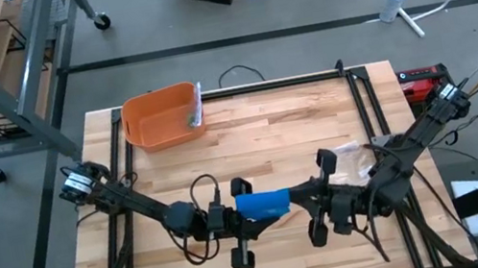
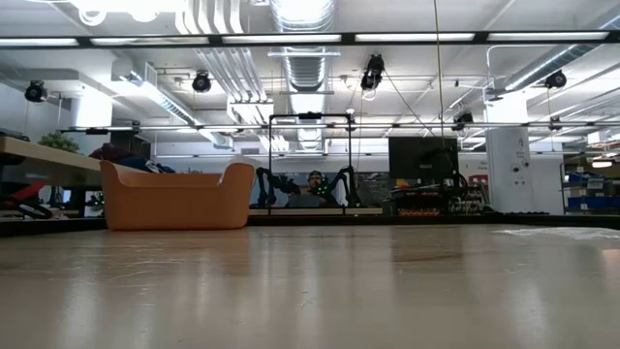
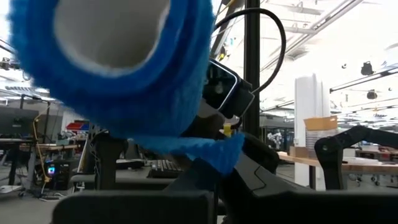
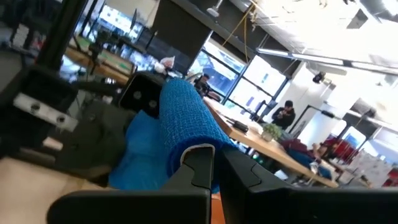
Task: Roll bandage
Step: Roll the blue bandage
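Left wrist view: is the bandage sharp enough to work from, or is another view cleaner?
Left wrist view: the blue bandage roll fills the upper left of the frame, soft and out of focus, against bright backlight. Right wrist view: its weave reads crisper. High view: evenly lit, the roll sits between both grippers. Low view: only the orange bin and glare on the table.

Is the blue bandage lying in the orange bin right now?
No, the blue bandage is held between both grippers near the table's front, well away from the orange bin.
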